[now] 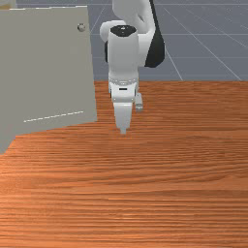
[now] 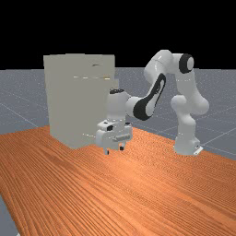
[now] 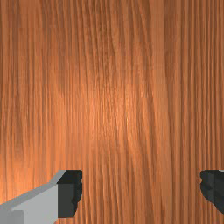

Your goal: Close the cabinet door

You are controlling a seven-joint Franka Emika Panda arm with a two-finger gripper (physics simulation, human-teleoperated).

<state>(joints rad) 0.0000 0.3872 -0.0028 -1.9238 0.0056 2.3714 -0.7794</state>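
Observation:
A grey cabinet door [image 1: 48, 70] with a small round knob [image 1: 81, 27] stands swung out at the front view's left. The gripper [image 1: 123, 131] points down just beside the door's free edge, toward the front view's right, with a gap between them. In the far view the gripper [image 2: 114, 150] hangs above the table, in front of the tall grey cabinet [image 2: 69, 101]. Seen from the wrist, the gripper [image 3: 141, 188] is open, its two dark fingertips wide apart with bare wood below.
The wooden table [image 1: 160, 193] stretches under the hand and toward the front camera. In the far view the arm's base [image 2: 186, 146] stands on the table [image 2: 152, 198] at the right, and the cabinet is at the left.

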